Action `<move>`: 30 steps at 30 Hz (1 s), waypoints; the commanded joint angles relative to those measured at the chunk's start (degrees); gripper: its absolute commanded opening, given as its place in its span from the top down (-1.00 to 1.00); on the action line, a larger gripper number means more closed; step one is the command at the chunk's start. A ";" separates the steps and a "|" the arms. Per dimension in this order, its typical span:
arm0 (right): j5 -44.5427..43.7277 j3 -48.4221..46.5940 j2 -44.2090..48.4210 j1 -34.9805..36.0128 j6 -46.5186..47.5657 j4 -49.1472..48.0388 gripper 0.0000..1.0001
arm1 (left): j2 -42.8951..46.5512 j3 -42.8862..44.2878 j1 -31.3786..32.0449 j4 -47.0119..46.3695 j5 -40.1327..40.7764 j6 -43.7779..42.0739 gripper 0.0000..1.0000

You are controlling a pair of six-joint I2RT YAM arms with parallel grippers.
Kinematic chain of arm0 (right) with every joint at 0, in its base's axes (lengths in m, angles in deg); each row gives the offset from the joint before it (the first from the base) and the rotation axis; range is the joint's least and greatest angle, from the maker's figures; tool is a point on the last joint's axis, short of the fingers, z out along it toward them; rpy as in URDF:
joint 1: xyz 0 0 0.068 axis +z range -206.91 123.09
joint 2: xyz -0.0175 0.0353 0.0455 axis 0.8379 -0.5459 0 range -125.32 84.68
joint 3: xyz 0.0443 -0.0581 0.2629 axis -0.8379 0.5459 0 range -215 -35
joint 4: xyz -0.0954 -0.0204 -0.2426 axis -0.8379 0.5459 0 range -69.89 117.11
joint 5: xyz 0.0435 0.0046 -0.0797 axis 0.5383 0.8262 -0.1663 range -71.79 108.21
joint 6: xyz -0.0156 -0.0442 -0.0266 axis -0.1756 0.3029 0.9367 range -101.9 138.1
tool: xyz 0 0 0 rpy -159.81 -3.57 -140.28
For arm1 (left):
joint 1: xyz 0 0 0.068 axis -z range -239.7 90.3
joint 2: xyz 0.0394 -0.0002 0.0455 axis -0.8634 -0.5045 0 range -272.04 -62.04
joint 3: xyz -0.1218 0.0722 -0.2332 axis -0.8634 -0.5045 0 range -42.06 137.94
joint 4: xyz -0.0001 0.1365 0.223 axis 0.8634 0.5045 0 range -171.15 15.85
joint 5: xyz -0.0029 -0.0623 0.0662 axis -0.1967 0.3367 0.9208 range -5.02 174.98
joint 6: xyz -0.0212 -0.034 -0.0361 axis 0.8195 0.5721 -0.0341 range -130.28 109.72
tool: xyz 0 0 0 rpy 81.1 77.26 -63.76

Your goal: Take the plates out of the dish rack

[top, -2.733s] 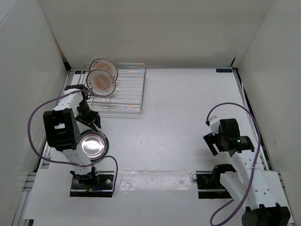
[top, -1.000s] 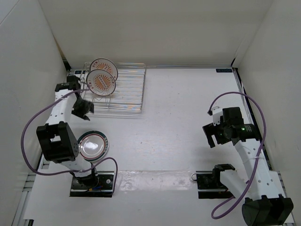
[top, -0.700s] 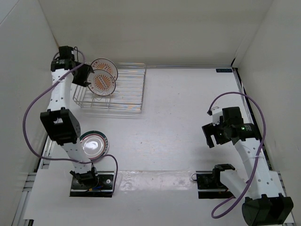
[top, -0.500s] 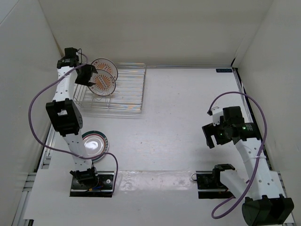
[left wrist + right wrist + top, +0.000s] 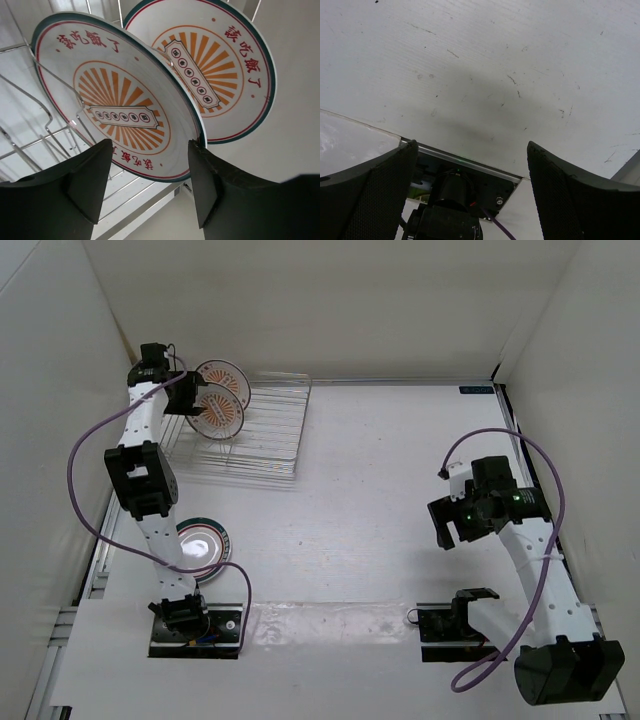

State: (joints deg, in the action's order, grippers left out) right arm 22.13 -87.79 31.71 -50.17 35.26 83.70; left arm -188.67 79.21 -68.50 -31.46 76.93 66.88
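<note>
Overhead: two sunburst plates (image 5: 221,408) stand on edge in the dish rack (image 5: 270,430) at the far left, faces toward the near side, propped by its wires (image 5: 262,462); a third plate (image 5: 200,540) lies flat on the table (image 5: 400,460) (unloaded, I judge). Left wrist: left gripper (image 5: 150,150) spread wide, framing the nearer plate's (image 5: 115,110) lower rim, not pinching. Right wrist: right gripper (image 5: 470,150) wide apart over bare table, empty.

plain plate (image 5: 208,540) half behind left arm (image 5: 140,480), rear plate (image 5: 225,65) overlapped
</note>
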 commanded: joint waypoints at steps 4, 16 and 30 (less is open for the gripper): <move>1.61 -3.01 -2.31 -0.15 0.23 -1.37 -0.81 | 5.86 -5.14 -0.52 -7.33 -2.67 5.18 -0.37; 1.79 -1.78 -2.84 -0.15 0.15 -1.89 -0.81 | 10.44 -10.71 0.53 -18.48 -1.70 10.80 -0.26; -0.58 -1.52 -3.63 -0.15 0.41 -2.86 -0.81 | 0.94 -7.44 0.27 -25.70 -8.29 11.61 -0.27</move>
State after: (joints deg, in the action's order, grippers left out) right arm 22.57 -88.25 28.30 -50.17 35.24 82.13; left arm -187.16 72.79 -68.22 -56.02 71.73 78.55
